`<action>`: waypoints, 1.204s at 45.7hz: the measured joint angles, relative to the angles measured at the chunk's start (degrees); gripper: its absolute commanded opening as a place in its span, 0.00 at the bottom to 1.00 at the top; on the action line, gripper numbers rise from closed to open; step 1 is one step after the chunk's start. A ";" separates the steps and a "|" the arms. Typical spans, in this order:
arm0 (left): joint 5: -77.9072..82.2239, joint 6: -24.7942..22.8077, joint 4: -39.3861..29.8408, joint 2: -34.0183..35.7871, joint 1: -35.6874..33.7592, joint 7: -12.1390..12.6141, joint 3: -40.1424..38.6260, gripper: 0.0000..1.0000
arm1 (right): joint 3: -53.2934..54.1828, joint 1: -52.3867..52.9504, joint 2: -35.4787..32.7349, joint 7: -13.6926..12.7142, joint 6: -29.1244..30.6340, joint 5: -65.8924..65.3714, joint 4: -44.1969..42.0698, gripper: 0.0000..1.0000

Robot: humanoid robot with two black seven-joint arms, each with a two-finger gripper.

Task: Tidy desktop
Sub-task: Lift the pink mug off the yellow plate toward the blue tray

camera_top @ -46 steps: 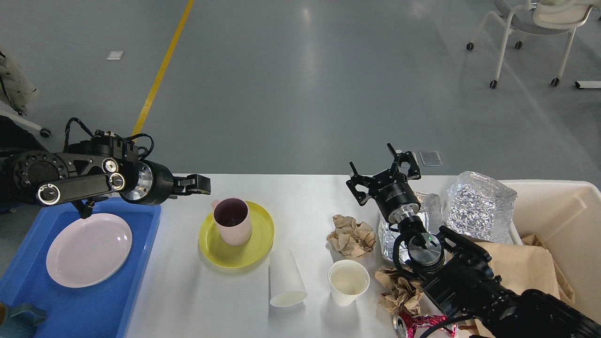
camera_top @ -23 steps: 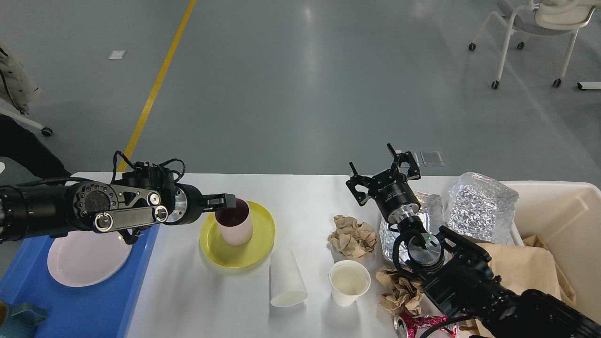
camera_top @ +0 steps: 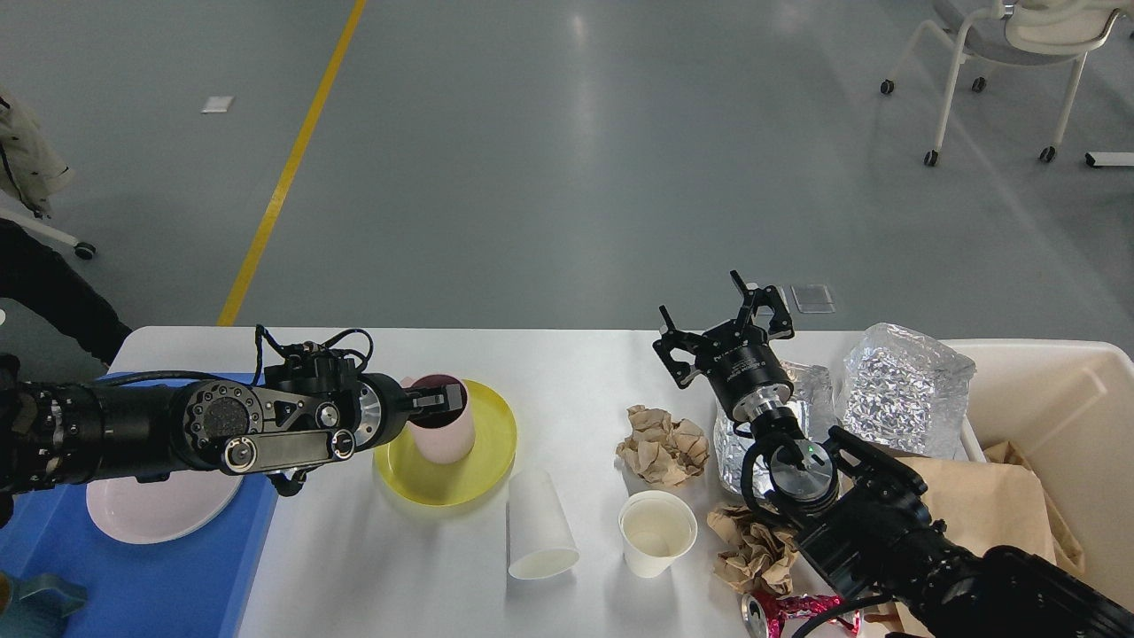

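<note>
The left gripper (camera_top: 436, 400) straddles the pink plastic mug's (camera_top: 440, 424) rim above the round yellow plate (camera_top: 478, 461) mid-left on the white rectangular desktop (camera_top: 549, 363), grip unclear, likely for traying; the right gripper (camera_top: 722, 326) hangs wide open, empty.

left gripper (camera_top: 440, 400) at pink mug (camera_top: 440, 434) rim, on yellow plate (camera_top: 478, 461) | right gripper (camera_top: 722, 323) fingers spread above tabletop (camera_top: 567, 363) | paper cups (camera_top: 657, 532) near

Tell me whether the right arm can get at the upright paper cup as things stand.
Probably yes. The right gripper hangs open above the desktop, and the upright paper cup stands open-topped close beside that arm, nothing covering it.
</note>
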 measured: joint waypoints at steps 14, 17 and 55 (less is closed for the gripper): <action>0.74 0.14 0.00 -0.30 1.43 0.87 0.45 0.37 | 0.01 0.01 0.00 0.00 0.00 -0.03 0.00 1.00; 0.90 0.14 0.00 -0.41 1.81 1.12 0.48 0.18 | 0.01 0.01 -0.02 0.00 0.00 -0.03 0.00 1.00; 0.28 -32.01 -20.28 27.10 -18.25 3.81 -6.65 0.00 | 0.00 -0.08 0.00 0.00 0.02 0.00 0.00 1.00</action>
